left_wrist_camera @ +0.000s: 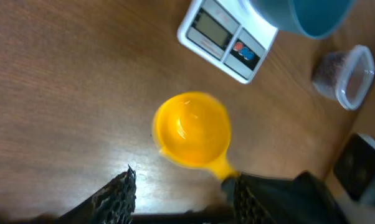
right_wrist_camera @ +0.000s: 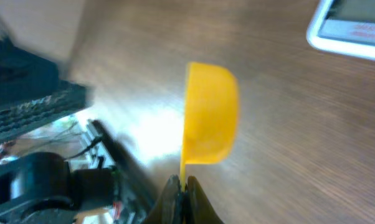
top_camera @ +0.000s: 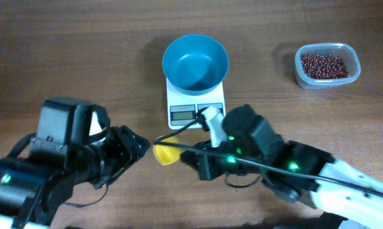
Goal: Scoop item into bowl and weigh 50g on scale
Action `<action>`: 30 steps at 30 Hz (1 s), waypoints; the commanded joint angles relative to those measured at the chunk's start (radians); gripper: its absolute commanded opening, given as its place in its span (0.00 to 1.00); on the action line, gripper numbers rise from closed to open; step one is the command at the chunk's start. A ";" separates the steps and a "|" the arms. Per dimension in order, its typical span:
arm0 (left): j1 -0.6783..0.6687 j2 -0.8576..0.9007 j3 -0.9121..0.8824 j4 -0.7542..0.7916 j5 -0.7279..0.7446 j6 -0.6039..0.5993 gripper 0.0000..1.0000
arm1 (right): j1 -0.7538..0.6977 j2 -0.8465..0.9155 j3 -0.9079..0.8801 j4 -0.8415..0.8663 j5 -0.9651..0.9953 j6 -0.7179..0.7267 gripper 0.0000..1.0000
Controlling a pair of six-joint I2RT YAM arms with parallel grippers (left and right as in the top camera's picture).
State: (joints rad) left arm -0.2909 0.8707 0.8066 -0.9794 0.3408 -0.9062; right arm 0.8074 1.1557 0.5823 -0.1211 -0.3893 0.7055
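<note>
Yellow and smooth, the round plastic scoop (right_wrist_camera: 209, 115) is held just in front of the white square scale (top_camera: 194, 113), its thin handle pinched between the right gripper's (right_wrist_camera: 181, 186) jaws. Beside it we see the left gripper (left_wrist_camera: 184, 190) with ribbed jaws spread. The deep teal bowl (top_camera: 195, 63) sits on the scale, and the tiny reddish-brown beans (top_camera: 326, 65) fill a clear rounded tub (top_camera: 299, 75) well to the scale's right.

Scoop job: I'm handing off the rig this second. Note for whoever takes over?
Right gripper: shut on the handle of the yellow scoop, which is empty, in front of the scale.
Left gripper: open, empty, beside the scoop.
Bowl: on the scale, empty.
Beans: in the clear tub, far right.
Done: scoop in hand. Left: scoop beans into the bowl until 50g.
</note>
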 commanded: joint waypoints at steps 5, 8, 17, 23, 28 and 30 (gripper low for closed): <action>-0.003 -0.055 0.020 -0.085 0.004 0.032 0.99 | -0.194 -0.638 0.033 -0.651 0.327 -0.082 0.04; -0.023 -0.055 0.020 0.053 0.145 0.133 0.99 | -0.201 -0.845 0.111 -0.888 0.444 -0.080 0.04; -0.474 0.378 0.282 0.162 -0.328 0.164 0.99 | -0.201 -0.861 0.501 -1.112 0.521 -0.081 0.04; -0.610 0.601 0.309 0.148 -0.469 0.164 0.99 | -0.201 -0.861 0.524 -1.194 0.535 -0.078 0.04; -0.610 0.705 0.307 0.223 -0.593 0.164 0.00 | -0.201 -0.861 0.524 -1.189 0.586 -0.077 0.04; -0.610 0.783 0.307 0.277 -0.662 0.164 0.00 | -0.201 -0.860 0.524 -1.188 0.607 -0.077 0.04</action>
State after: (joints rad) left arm -0.8974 1.5673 1.0977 -0.7521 -0.2230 -0.7483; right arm 0.6094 0.2977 1.0904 -1.3128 0.1738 0.6289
